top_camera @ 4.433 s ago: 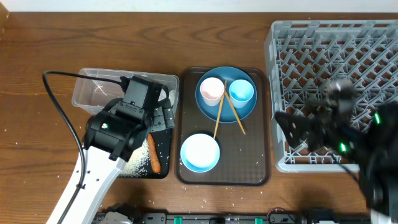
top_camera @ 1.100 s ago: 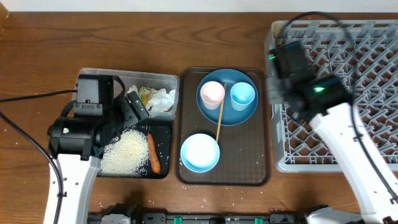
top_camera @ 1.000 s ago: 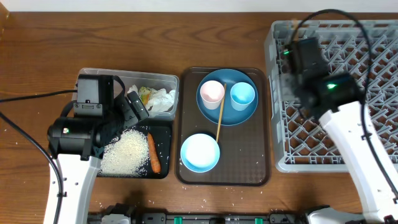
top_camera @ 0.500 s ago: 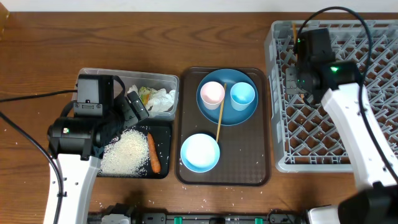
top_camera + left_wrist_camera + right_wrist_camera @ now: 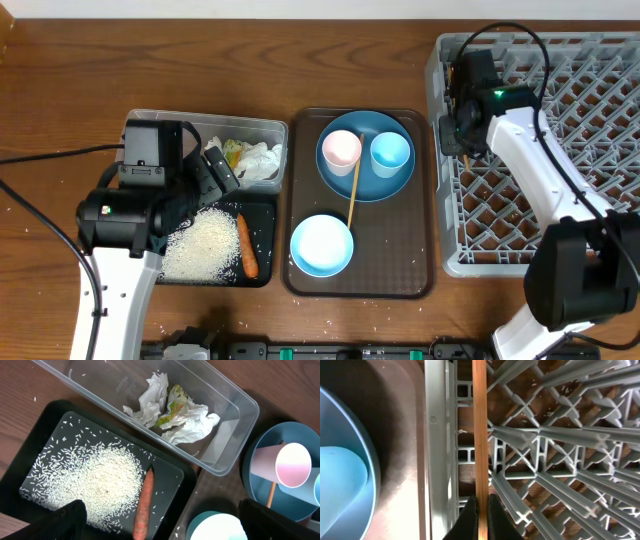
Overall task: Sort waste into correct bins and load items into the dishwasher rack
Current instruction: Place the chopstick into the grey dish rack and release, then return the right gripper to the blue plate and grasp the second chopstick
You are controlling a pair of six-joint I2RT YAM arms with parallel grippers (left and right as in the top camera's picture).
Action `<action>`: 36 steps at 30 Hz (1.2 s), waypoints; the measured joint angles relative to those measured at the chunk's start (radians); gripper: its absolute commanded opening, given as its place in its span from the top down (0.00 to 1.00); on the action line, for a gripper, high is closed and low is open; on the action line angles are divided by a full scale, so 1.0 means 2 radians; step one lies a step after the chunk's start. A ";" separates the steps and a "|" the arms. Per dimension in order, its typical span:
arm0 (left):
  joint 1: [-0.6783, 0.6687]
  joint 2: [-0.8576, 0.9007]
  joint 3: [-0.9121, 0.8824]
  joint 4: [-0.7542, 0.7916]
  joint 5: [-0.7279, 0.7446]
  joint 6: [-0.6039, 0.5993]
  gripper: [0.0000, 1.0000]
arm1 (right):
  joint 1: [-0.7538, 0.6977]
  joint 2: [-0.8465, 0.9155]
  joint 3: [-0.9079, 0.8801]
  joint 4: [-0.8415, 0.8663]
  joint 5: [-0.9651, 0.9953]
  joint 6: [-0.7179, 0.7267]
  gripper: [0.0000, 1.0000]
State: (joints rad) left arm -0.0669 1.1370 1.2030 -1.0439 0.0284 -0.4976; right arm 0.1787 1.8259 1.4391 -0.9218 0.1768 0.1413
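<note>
1. Big square grey dishwasher rack (image 5: 500, 262) on the right of the tabletop (image 5: 200, 60), full of a lattice of pegs.
2. Over on the left, black tray (image 5: 172, 467) and clear tub (image 5: 235, 425) side by side, below the left claw (image 5: 160, 512), which is spread wide with nothing in it.
3. Thin, straight, pale wooden chopstick (image 5: 480, 425) running along just inside the rack's left wall, above the pegs. Can't tell if touching.
4. Right claw (image 5: 482, 510) pinched tight on the chopstick's near end, with the rest poking straight out past the fingertips.
</note>
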 measured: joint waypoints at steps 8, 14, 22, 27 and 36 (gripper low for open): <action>0.000 0.000 0.000 0.000 0.000 0.000 0.01 | -0.004 0.000 0.000 -0.003 0.004 0.004 0.55; 0.000 0.000 0.000 0.000 0.000 0.000 0.01 | -0.003 0.000 0.005 -0.046 0.002 0.004 0.55; 0.000 0.000 0.000 0.000 0.001 0.000 0.01 | 0.008 -0.016 0.089 -0.135 -0.098 0.021 0.61; 0.000 0.000 0.000 0.000 0.002 0.000 0.01 | 0.041 -0.038 0.096 -0.134 -0.188 0.061 0.61; 0.000 0.000 0.000 0.000 0.002 0.000 0.01 | 0.145 -0.038 0.041 -0.039 -0.235 0.122 0.84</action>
State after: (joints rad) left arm -0.0669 1.1370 1.2030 -1.0435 0.0315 -0.4976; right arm 0.4694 1.7504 1.5208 -1.0008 -0.2935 0.3847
